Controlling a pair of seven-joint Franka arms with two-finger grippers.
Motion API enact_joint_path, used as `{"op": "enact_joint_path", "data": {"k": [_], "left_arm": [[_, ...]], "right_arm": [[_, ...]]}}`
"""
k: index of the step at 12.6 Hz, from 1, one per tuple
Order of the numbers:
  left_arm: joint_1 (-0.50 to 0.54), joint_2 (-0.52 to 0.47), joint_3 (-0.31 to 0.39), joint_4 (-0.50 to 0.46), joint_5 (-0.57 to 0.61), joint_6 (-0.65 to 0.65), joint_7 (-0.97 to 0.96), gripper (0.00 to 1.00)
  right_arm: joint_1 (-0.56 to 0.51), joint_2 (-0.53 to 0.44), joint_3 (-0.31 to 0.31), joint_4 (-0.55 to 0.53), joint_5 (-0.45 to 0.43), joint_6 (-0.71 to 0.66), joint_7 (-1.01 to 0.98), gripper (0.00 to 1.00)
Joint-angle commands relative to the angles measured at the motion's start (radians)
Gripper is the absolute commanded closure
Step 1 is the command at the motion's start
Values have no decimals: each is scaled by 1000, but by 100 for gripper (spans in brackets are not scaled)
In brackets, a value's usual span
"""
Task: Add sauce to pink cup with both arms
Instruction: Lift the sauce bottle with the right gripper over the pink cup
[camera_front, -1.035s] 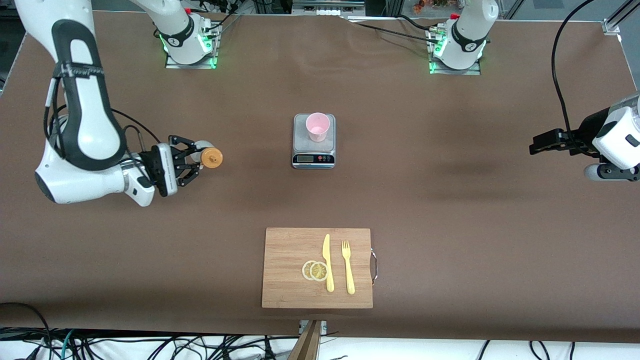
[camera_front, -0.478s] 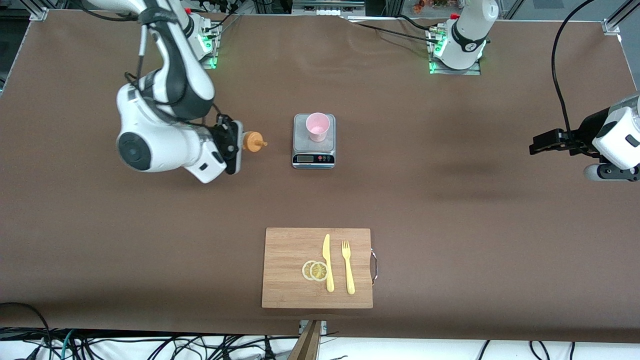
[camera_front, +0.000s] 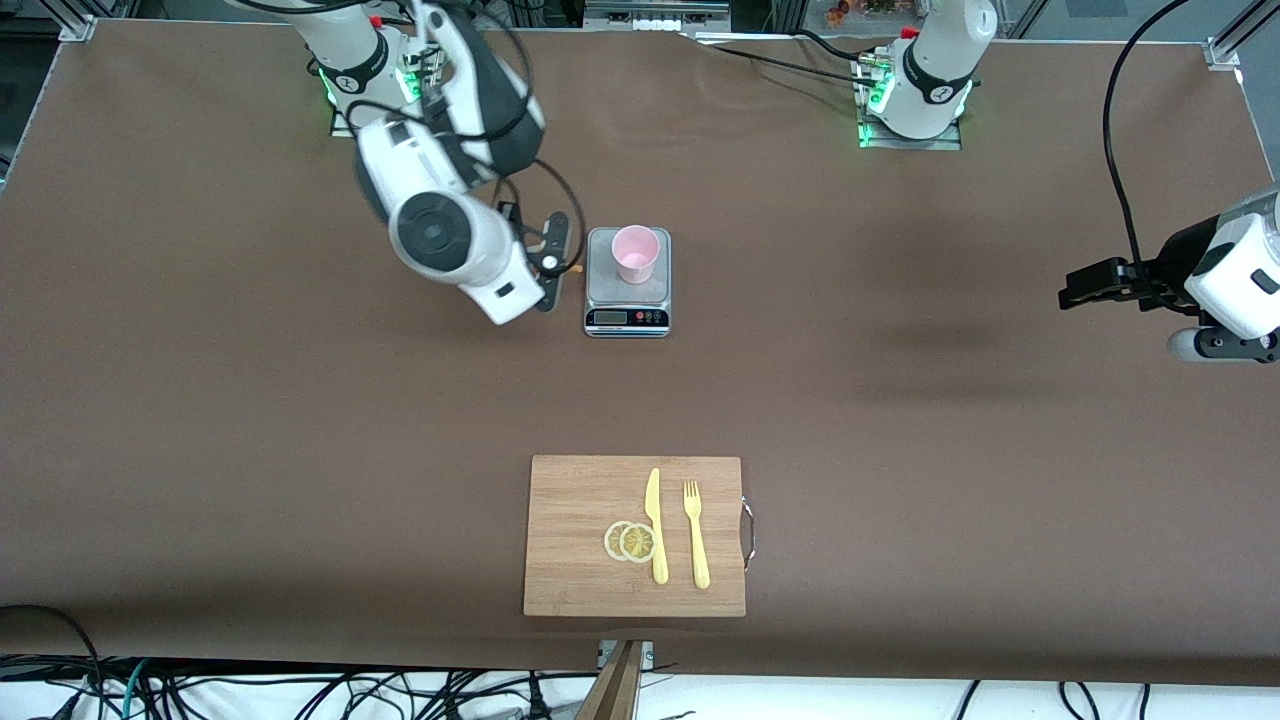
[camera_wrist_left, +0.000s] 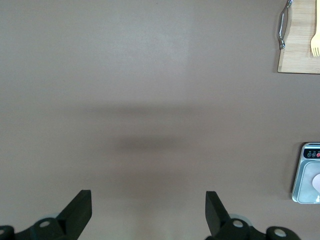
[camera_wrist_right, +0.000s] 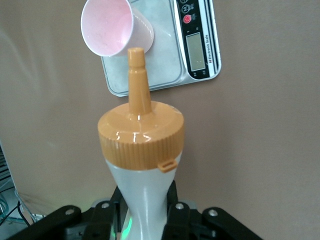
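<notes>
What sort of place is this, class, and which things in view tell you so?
Probably a robotics lab set up as a mock kitchen: two arms bolted to a table, a scale under a cup, and loose cables along its edge.

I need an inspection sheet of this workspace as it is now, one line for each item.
Surface: brown table, flat, no spills seen.
Job's things: pink cup upright on the scale; sauce bottle held with its orange nozzle toward the cup.
Clutter: cutting board nearer the front camera than the scale, bearing a yellow knife, yellow fork and two lemon slices.
Hands: right hand beside the scale, shut on the bottle; left hand open, waiting over bare table at the left arm's end.
Cables: black cable hanging to the left arm; loose cables below the table edge.
Surroundings: metal frame rails at the corners.
</notes>
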Motion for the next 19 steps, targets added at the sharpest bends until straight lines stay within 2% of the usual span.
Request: {"op": "enact_joint_path", "data": {"k": [1,10,12,19], "left_arm": [[3,16,-5,36,25,-19,20,0],[3,16,-3,36,24,-19,22,0],[3,16,-5,36,24,-21,22,0],[5,16,-3,36,24,-19,22,0]], "right_arm": [[63,-15,-7,-16,-72,13,88,86],[223,44,-7,-22,-267,24,265,85],[249,51,-8,-24,-280,21,291,85],[307,64,-10,-19,-412,-39,354,85]]}}
